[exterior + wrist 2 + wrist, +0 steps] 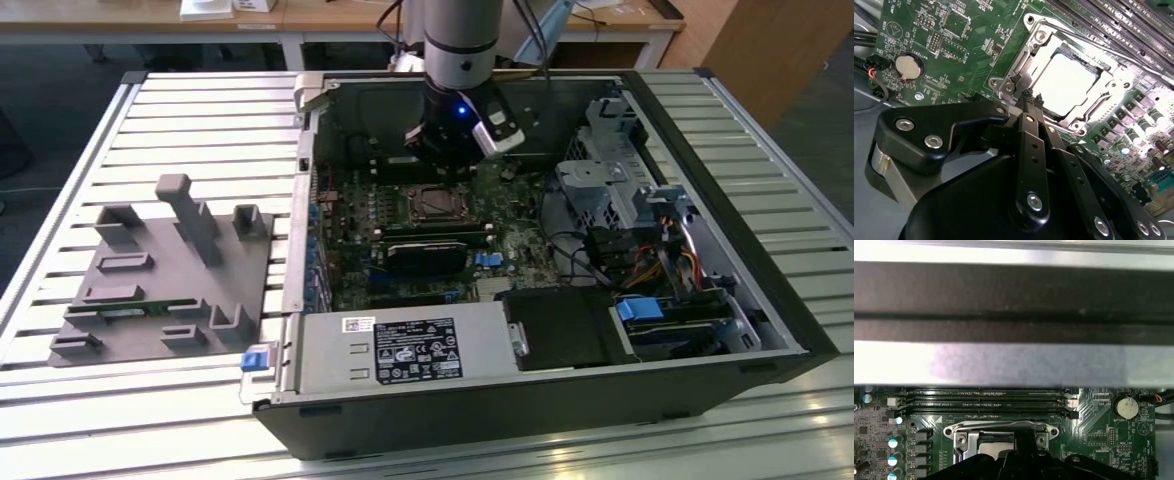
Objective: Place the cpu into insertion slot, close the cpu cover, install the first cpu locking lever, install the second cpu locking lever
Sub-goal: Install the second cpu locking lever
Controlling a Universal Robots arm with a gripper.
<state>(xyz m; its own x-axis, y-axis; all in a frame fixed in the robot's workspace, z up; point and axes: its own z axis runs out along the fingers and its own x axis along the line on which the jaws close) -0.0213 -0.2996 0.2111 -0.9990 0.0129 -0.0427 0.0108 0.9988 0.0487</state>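
The cpu point(1070, 85) is seated in the insertion slot point(1029, 75), the cpu cover point(1109, 90) judged closed. The gripper point(1032, 98), jaws pressed together and empty, is poised at the slot's lever side; levers appear unfinished.

An open black computer case point(747, 290) lies on a ribbed metal surface point(80, 150). On the exterior view's left, well apart from the green circuit board point(350, 262), sits a grey plastic holder point(160, 285) with upright posts. A silver power supply point(400, 350) fills the near edge of the case. A round coin battery point(907, 67) sits on the board, and long black memory slots point(986, 402) run side by side.
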